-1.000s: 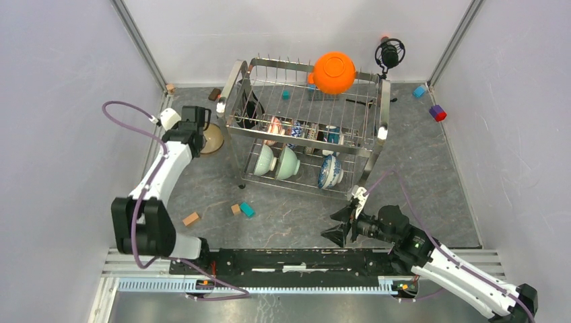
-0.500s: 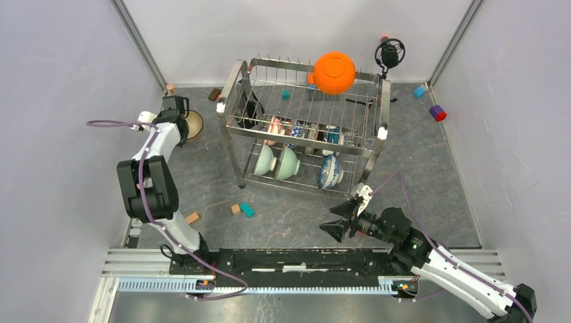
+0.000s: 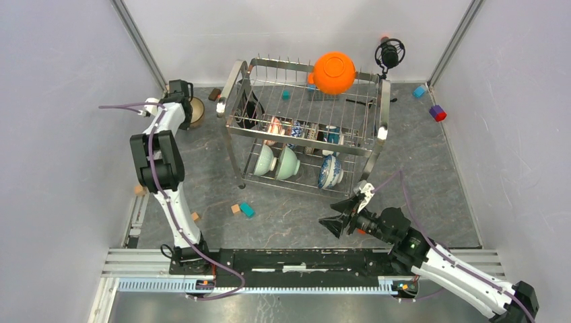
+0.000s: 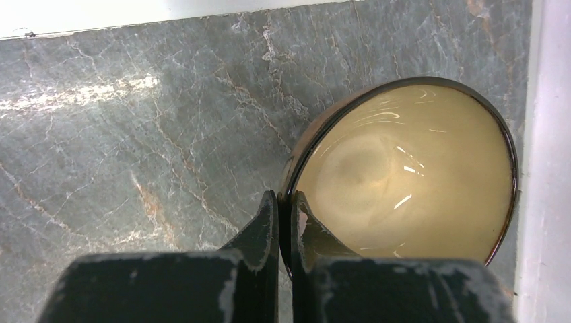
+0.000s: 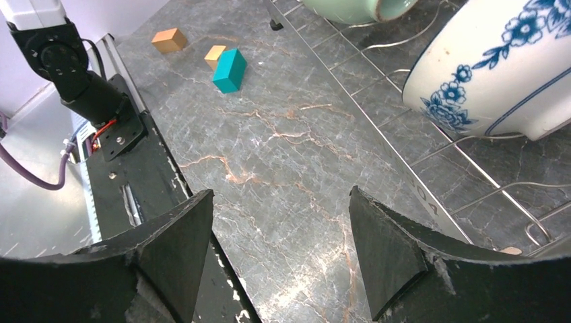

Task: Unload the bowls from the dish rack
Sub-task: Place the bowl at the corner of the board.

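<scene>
Brown bowl (image 4: pixel 404 175) pinched at the counter's (image 3: pixel 417 168) far left corner.
The left fingers (image 4: pixel 268 214) are clenched on the brown bowl's rim, left of the dish rack (image 3: pixel 306 128). The right fingers (image 5: pixel 176 235) are spread wide and empty, near the rack's lower tier, where a blue-and-white bowl (image 5: pixel 491 74) and two green bowls (image 3: pixel 264 160) stand. An orange bowl (image 3: pixel 334 72) sits on top.

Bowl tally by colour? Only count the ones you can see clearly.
Orange bowl: 1
Pale green bowls: 2
Blue-and-white bowl: 1
Brown-gold bowl, pinched in left tool: 1
Total: 5
Patterned row under the dish rack upper wires: too hidden to count.
</scene>
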Robot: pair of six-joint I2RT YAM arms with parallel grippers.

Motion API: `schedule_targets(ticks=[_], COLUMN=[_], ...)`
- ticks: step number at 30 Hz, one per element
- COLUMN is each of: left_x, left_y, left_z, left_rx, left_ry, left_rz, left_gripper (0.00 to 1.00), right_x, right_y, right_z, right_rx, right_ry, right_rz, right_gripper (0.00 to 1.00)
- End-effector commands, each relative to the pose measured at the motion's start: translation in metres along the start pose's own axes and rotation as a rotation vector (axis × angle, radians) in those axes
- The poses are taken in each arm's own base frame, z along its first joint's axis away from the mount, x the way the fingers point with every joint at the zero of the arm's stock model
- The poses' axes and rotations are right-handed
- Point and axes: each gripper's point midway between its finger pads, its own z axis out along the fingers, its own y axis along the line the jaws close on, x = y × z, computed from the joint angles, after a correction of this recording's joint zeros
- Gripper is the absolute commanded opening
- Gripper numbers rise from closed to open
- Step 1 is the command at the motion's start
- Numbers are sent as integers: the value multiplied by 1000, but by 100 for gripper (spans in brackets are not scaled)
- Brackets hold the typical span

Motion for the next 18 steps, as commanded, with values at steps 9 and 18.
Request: schedule_targets(ticks=[9,18], left_x=[-10,-2], left_y=[-38,-32], left_z=[10,14], left_rx=[24,12], left_ry=[-27,-6], left_rz=[-49,-27], left_gripper=[2,22], right_x=[10,9], right_y=[-8,-12], right_z=[6,5], right_rx=[23,43], right_ry=[2,6], right_rz=[20,-7], right_gripper=[78,78])
